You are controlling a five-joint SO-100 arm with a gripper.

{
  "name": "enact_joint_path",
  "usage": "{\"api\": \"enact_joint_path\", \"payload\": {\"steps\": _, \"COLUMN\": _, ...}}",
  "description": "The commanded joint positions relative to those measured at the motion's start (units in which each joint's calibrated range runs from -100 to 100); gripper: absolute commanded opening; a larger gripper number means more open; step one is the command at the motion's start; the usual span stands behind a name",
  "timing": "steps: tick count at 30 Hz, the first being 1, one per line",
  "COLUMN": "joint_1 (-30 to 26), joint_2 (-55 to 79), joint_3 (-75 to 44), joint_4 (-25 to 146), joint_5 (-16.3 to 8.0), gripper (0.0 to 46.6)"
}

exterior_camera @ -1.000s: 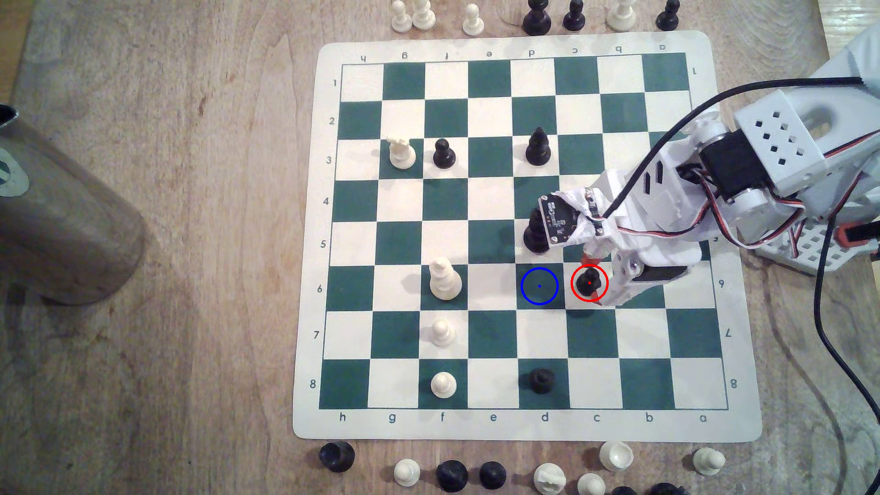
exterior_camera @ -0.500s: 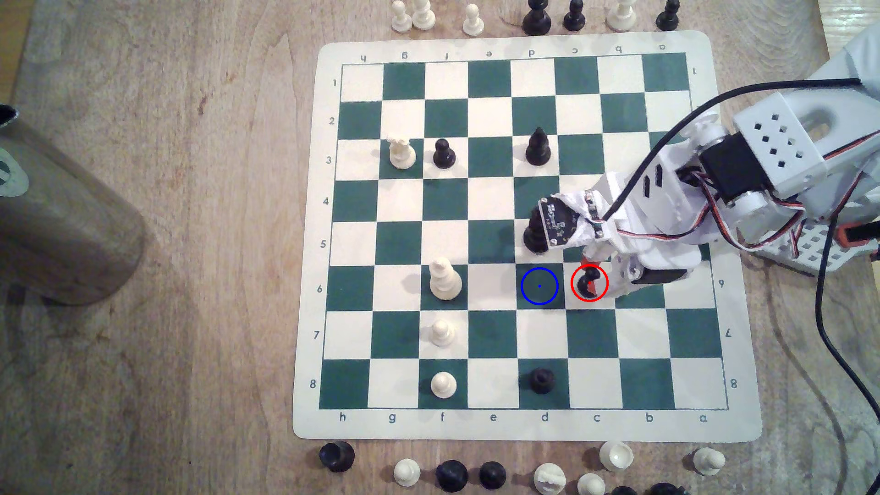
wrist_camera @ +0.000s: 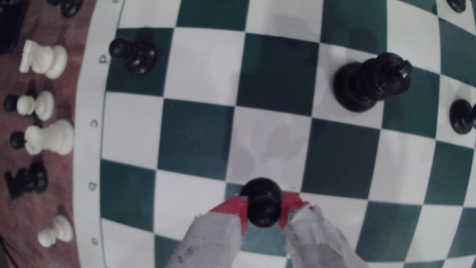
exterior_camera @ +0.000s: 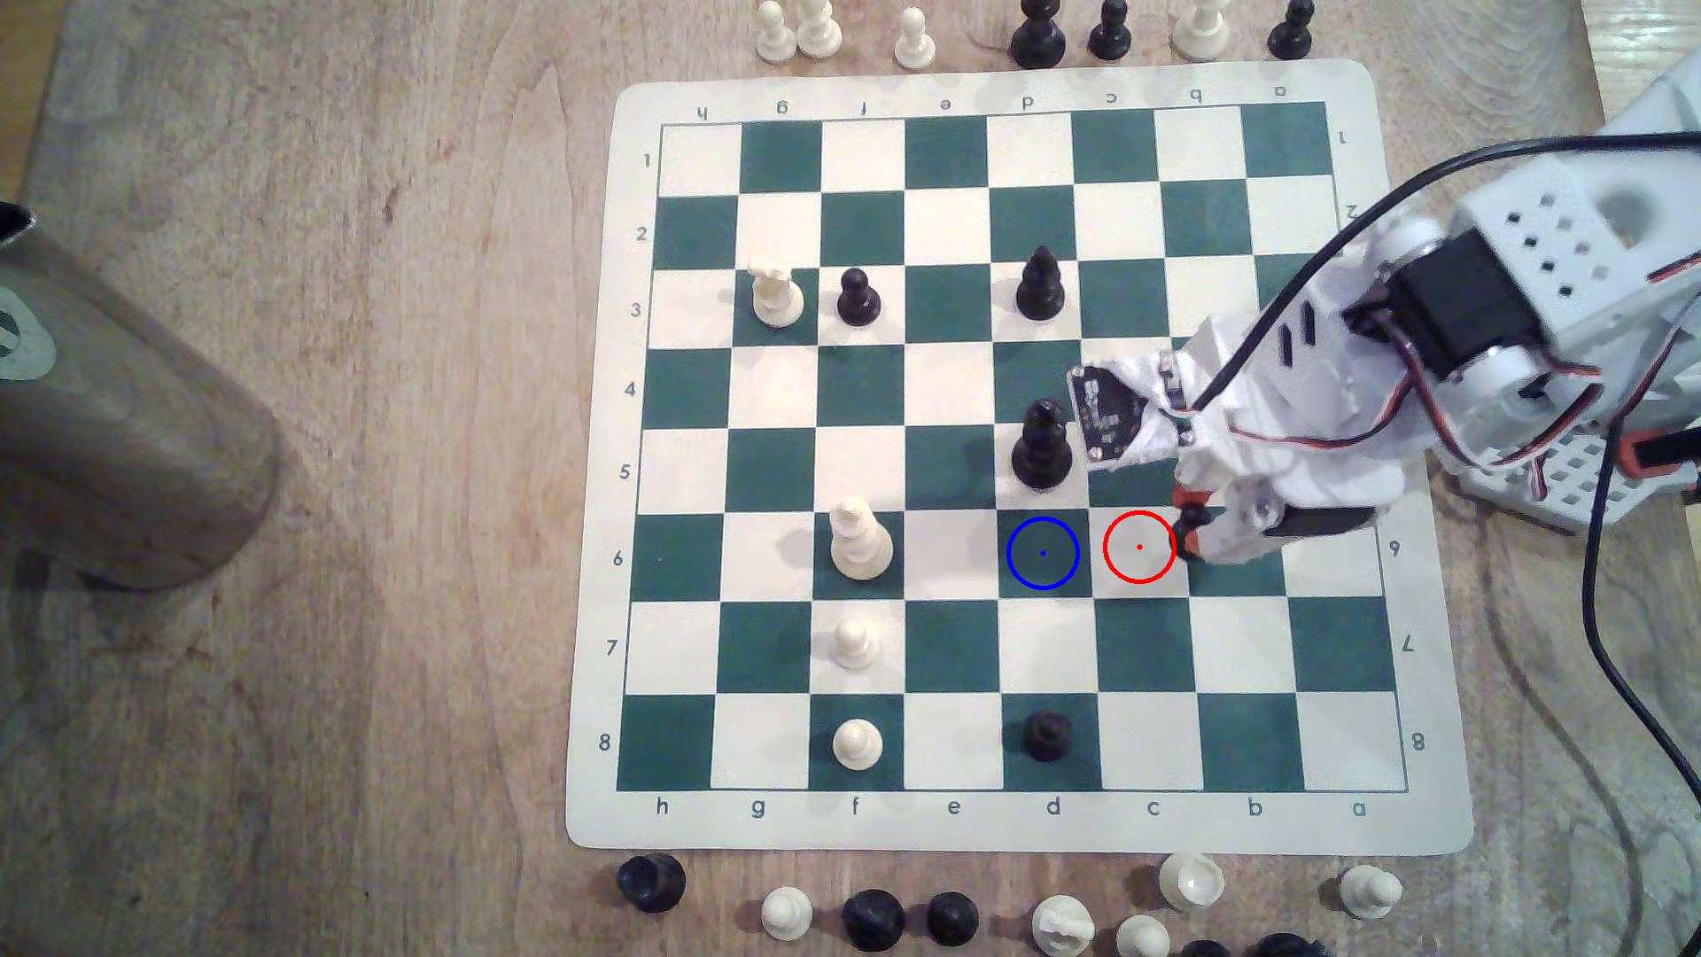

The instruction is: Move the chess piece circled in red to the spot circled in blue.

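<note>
- A flat green-and-cream chessboard (exterior_camera: 1510, 828) lies on a grainy wooden table (exterior_camera: 368, 552).
- The gripper (wrist_camera: 263, 207), with its red-tipped fingers (wrist_camera: 235, 206), clamps the glossy round-headed pawn (wrist_camera: 262, 203) (exterior_camera: 1189, 529).
- The exterior view shows the blue-ringed square (exterior_camera: 1042, 553).

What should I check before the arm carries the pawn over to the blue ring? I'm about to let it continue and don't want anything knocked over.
1. Grip: gripper has its red pads on both sides of the black pawn: ok.
2. Pawn off its start square: the red ring is vacant: ok.
3. Target free: the blue-ringed square holds no piece: ok.
4. Neighbour: the tall black piece stands on the square next to the target, close to the path: not ok.
5. Lift height over the board: cannot tell.
</note>
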Motion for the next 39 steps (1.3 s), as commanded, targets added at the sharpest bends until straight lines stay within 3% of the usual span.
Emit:
{"api": "enact_joint_path", "payload": {"steps": 1, "joint_1": 1.5, "joint_2": -1.4, "joint_3": -13.2, "joint_4": 4.8, "joint_5": -0.2, "gripper": 0.3}}
{"api": "enact_joint_path", "payload": {"steps": 10, "joint_1": 5.4, "joint_2": 13.0, "joint_3": -23.6, "joint_4": -2.8, "joint_5": -0.2, "gripper": 0.3}}
{"api": "enact_joint_path", "payload": {"steps": 27, "joint_1": 6.8, "joint_2": 31.2, "joint_3": -22.8, "joint_4": -16.2, "joint_5": -0.4, "gripper": 0.3}}
{"api": "enact_joint_path", "payload": {"steps": 39, "joint_1": 6.3, "joint_2": 34.2, "joint_3": -22.0, "joint_4": -18.0, "joint_5": -0.8, "gripper": 0.3}}
